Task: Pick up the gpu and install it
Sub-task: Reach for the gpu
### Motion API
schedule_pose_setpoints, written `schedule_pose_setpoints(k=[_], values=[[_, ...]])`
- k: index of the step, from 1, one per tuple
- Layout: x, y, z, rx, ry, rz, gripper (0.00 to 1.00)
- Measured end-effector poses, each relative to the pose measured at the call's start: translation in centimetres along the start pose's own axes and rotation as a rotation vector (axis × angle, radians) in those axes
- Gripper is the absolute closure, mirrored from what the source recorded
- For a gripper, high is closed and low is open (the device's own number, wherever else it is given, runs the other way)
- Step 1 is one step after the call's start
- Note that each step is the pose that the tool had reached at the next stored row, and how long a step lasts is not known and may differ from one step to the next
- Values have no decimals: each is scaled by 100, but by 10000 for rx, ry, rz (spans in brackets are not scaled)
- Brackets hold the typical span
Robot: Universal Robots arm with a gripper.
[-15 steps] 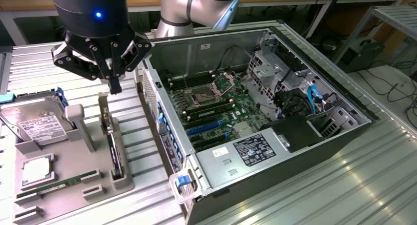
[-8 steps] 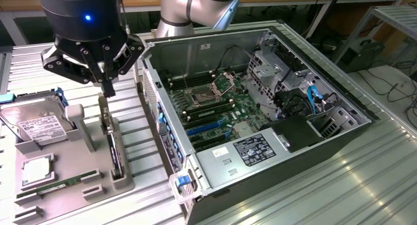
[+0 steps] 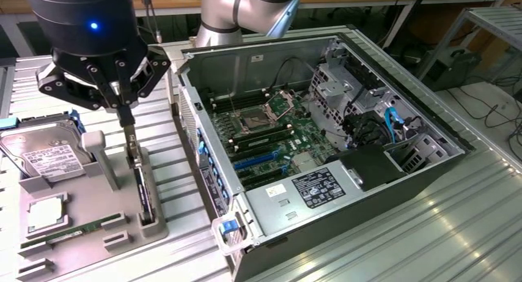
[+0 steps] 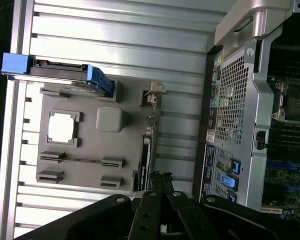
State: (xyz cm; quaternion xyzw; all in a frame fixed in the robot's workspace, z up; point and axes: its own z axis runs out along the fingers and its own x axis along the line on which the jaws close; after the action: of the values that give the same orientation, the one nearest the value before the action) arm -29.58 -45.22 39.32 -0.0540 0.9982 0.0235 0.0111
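Observation:
The gpu [image 3: 143, 190] is a thin dark card standing on edge in a slot of the grey holder [image 3: 85, 193], its silver bracket at the far end. In the wrist view the gpu [image 4: 145, 155] appears edge-on along the side of the holder [image 4: 90, 150] nearest the case. My gripper [image 3: 124, 120] hangs well above the card's bracket end, fingers pointing down and shut with nothing between them. Its fingertips [image 4: 159, 176] meet over the card's other end in the wrist view. The open computer case [image 3: 326, 141] lies to the exterior view's right, blue slots [image 3: 257, 159] on its motherboard.
The holder also carries a silver hard drive [image 3: 36, 150] in blue rails, a square processor [image 3: 45, 211] and a green RAM stick [image 3: 77, 229]. The case wall [image 4: 240, 100] stands close beside the holder. Cables and drive cages crowd the case's far side.

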Motion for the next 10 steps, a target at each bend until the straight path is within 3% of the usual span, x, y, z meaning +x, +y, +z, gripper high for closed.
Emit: schedule_pose_setpoints(k=[10], values=[[152, -27, -5, -4, 8, -171, 89]])
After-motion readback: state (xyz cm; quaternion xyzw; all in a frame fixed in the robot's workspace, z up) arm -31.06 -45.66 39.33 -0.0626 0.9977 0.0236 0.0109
